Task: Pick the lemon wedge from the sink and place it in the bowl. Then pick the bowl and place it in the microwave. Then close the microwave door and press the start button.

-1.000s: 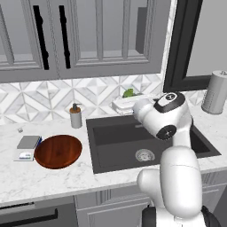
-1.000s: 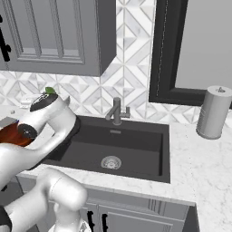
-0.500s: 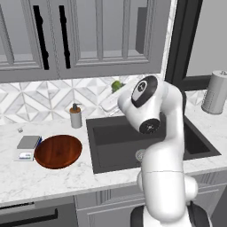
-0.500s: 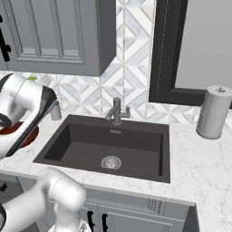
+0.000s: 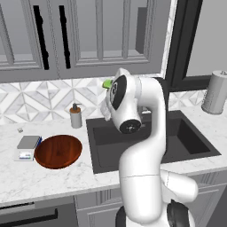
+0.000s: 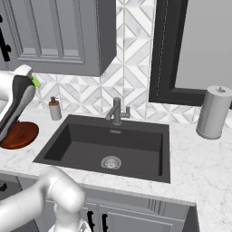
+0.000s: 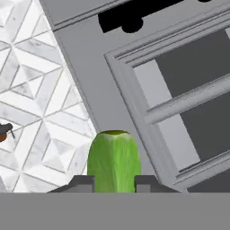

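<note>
In the hand view the lemon wedge (image 7: 113,159) stands in the lower middle of the frame, pinched between the two dark finger tips of the end effector (image 7: 113,183), one tip on each side of it and touching it; the end effector is clenched on the wedge. Behind it, the upper right of that frame shows a grey cabinet door (image 7: 179,103) with a black handle (image 7: 134,15) along the top edge, and patterned wall tiles (image 7: 40,112) cover the left.

In the left base view the wedge (image 5: 107,83) shows as a small green spot just above centre, at the top of the raised white arm, in front of the tiles and just under the lower edge of the wall cabinets. In the right base view the same green spot (image 6: 35,82) sits at the far left, at the tip of the arm.

The wooden bowl (image 5: 58,151) rests on the marble surface (image 5: 53,177) at the lower left of the left base view, just beside a small kitchen scale (image 5: 28,146) and well below the wedge. The sink (image 6: 108,147) lies in the middle of the right base view, with its faucet (image 6: 117,111) behind it. A soap bottle (image 5: 76,115) stands by the wall, and a paper towel roll (image 6: 213,112) at the right.

No writing or label is legible anywhere.
</note>
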